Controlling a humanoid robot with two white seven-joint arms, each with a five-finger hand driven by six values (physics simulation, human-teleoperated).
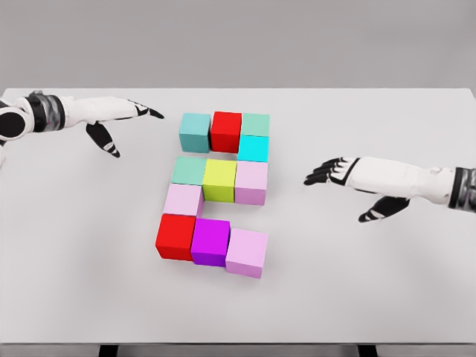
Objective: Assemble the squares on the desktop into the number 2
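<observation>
Blocks (219, 190) already form a 2 mid-table, its long axis running away from the robot. Right hand (338, 172), fingers spread and empty, hovers farther from them than the equally open left hand (123, 115).

White arms (401, 178) (black-banded wrists), black-tipped fingers (321, 172)

This is no lived-in room but a bare simulated test space: a plain white table (67, 282) stands against a featureless grey backdrop with no walls, furniture or clutter. Flat, even lighting and the clean rendered look of the coloured cubes (220, 181) mark it as a virtual lab bench.
</observation>
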